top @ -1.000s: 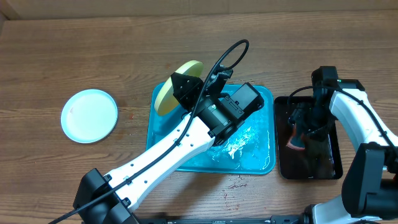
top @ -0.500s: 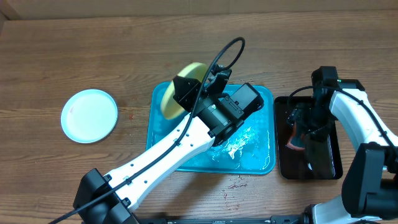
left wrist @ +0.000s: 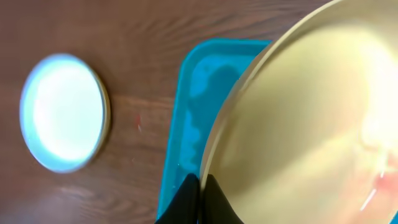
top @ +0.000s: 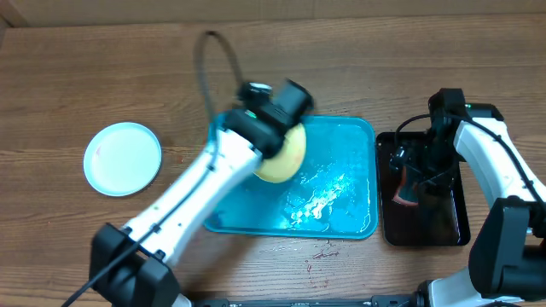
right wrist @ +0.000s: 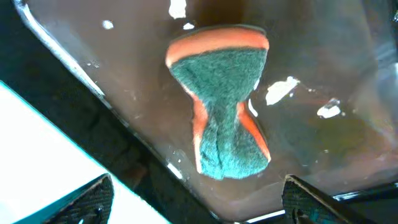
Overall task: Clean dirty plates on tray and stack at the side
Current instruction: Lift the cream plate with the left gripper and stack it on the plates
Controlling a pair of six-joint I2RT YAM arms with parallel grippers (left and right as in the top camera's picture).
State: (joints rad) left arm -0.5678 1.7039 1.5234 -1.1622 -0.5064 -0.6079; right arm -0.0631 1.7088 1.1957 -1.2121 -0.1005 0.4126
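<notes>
My left gripper (top: 271, 143) is shut on the rim of a pale yellow-green plate (top: 284, 160), which hangs tilted over the left half of the turquoise tray (top: 350, 136). In the left wrist view the two black fingertips (left wrist: 186, 200) pinch the plate (left wrist: 311, 124) edge, with the tray (left wrist: 193, 93) below. A light blue plate (top: 122, 159) lies flat on the table to the left, and it shows in the left wrist view as well (left wrist: 62, 112). My right gripper (right wrist: 202, 205) is open above a green and orange sponge (right wrist: 221, 99), not touching it.
The sponge lies in brownish water in a black tray (top: 448, 223) to the right of the turquoise one. White suds (top: 328, 192) streak the turquoise tray's floor. Red specks (top: 322, 252) mark the table in front of it.
The left arm has swung downward and carried the yellow-green plate from the tray's back left corner to over its left half. The right gripper's jaws have spread wider over the sponge.
</notes>
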